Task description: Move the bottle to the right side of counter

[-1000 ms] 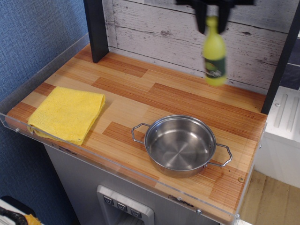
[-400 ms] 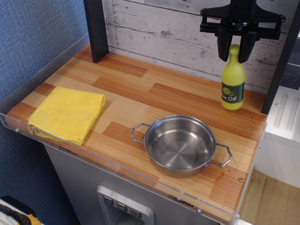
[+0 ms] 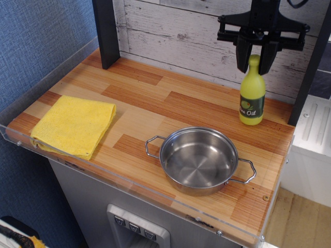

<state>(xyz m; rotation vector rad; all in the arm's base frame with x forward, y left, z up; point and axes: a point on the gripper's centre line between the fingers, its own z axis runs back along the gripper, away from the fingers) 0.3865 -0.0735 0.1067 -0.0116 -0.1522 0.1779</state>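
We've got the gripper (image 3: 254, 63) up top w/ its two fingers straddling the cap of the bottle (image 3: 252, 96). Whether they're pinching it or already slack, can't tell from this angle tbh. Bottle stands upright on the counter (image 3: 155, 106), far right, back near the wall, directly under the gripper. We'd guess it's held by the neck bc that's the narrow bit the fingers fit around. Steel pot (image 3: 199, 160) sits well apart in front, yellow cloth (image 3: 75, 125) way over on the left.
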